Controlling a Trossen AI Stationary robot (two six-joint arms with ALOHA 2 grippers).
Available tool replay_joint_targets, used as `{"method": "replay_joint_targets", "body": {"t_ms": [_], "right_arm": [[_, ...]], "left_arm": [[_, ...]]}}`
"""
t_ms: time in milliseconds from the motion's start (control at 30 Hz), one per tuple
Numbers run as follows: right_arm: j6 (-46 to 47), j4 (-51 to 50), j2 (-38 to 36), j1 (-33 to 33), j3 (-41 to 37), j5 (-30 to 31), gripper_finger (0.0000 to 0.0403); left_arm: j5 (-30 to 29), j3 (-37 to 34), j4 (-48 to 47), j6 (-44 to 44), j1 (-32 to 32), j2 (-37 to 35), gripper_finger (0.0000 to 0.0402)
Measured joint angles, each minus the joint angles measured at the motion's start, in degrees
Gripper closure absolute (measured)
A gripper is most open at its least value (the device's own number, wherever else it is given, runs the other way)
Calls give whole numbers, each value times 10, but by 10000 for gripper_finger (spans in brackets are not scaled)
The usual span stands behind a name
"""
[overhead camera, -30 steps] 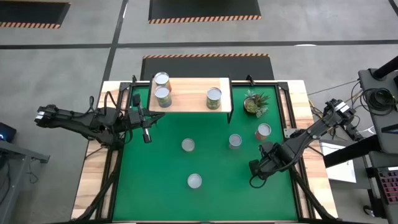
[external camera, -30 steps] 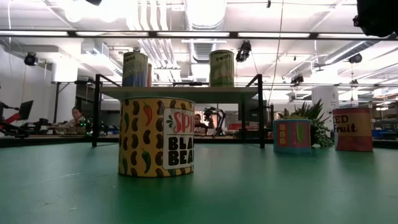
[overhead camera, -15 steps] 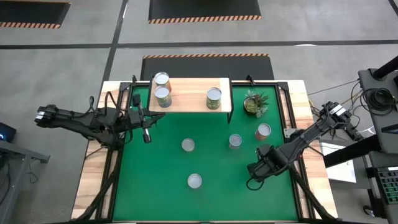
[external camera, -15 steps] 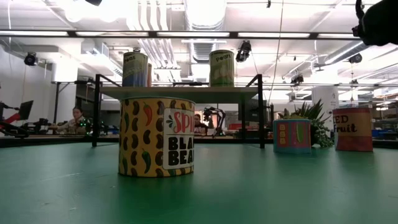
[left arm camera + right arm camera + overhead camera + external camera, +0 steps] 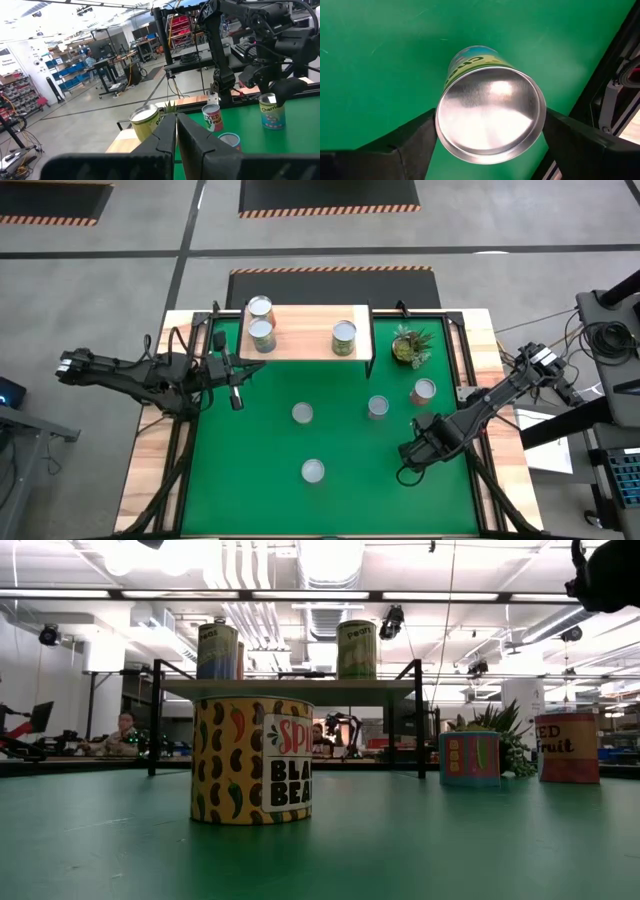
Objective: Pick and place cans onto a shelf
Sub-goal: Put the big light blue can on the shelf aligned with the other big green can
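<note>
My right gripper (image 5: pixel 410 452) stands over the table's right near part, its fingers on either side of a green-labelled can (image 5: pixel 490 122) with a shiny top. My left gripper (image 5: pixel 236 392) hangs shut and empty at the table's left, near the shelf's left end; its fingers also show in the left wrist view (image 5: pixel 176 132). The shelf (image 5: pixel 300 342), a light-wood board on black legs, stands at the far edge with three cans upright on it (image 5: pixel 344 336). Loose cans stand upright on the green table: the black-beans can (image 5: pixel 252 760), a blue one (image 5: pixel 469 758) and a red one (image 5: pixel 566 747). My right gripper has the can's upper wall just under the rim (image 5: pixel 442 107) between its two fingers (image 5: pixel 415 137), one on each side. The fingers come from above, pointing down. The can's top hides the fingertips. Whether the can is off the table, I cannot tell.
A small potted plant (image 5: pixel 410 346) stands right of the shelf. Another can (image 5: pixel 302 413) stands mid-table. Bare green table (image 5: pixel 250 480) lies at the near left. People sit in the room beyond the table (image 5: pixel 125 730).
My right gripper has gone a little lower over the can.
</note>
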Motion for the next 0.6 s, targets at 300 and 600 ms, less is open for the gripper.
{"method": "replay_joint_targets", "body": {"t_ms": [300, 600], "right_arm": [[-86, -4, -15, -24, 77, 90, 79], [-267, -4, -16, -80, 236, 243, 79]], "left_arm": [[0, 0, 3, 0, 0, 0, 402], [0, 0, 2, 0, 0, 0, 402]]}}
